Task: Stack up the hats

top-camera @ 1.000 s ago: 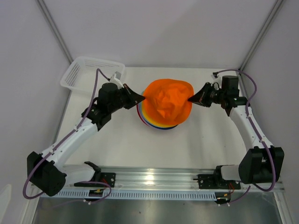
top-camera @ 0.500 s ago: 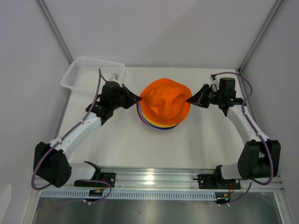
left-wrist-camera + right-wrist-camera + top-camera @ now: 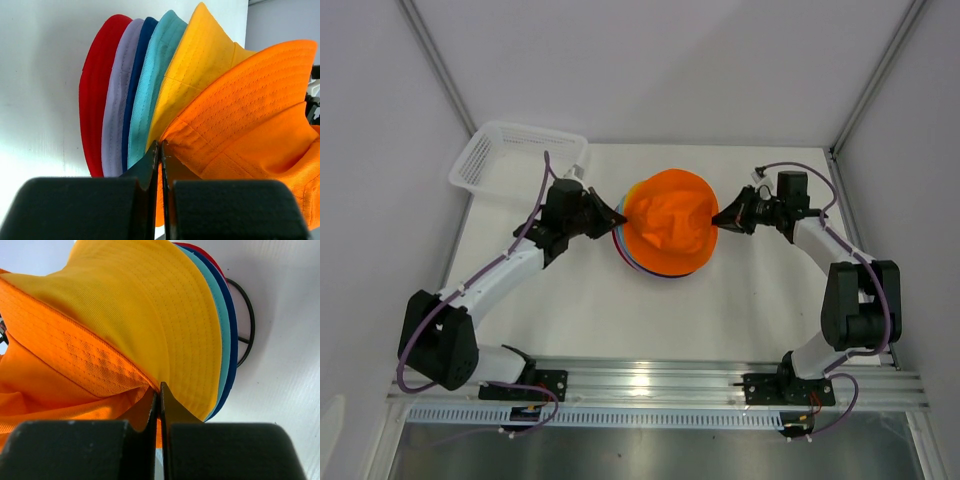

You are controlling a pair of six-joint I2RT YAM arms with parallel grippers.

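Observation:
The orange hat (image 3: 670, 220) sits on top of a stack of hats whose brims (image 3: 645, 262) peek out below it. My left gripper (image 3: 618, 213) is shut on the orange brim's left edge, and my right gripper (image 3: 718, 218) is shut on its right edge. In the left wrist view the gripper (image 3: 160, 144) pinches orange fabric (image 3: 250, 115), with the yellow (image 3: 200, 65), teal (image 3: 155, 85), dark blue (image 3: 136, 80), lilac (image 3: 117, 100) and red (image 3: 95, 100) brims fanned out beyond. The right wrist view has its gripper (image 3: 159, 388) pinching orange fabric (image 3: 60, 355) over the yellow brim (image 3: 150, 305).
A white slatted basket (image 3: 510, 160) stands at the back left, just behind the left arm. A black wire stand (image 3: 247, 325) shows under the stack in the right wrist view. Grey walls close in the table on three sides.
Both grippers have moved down, still holding the orange brim. The orange hat has bunched narrower and settled over the stack.

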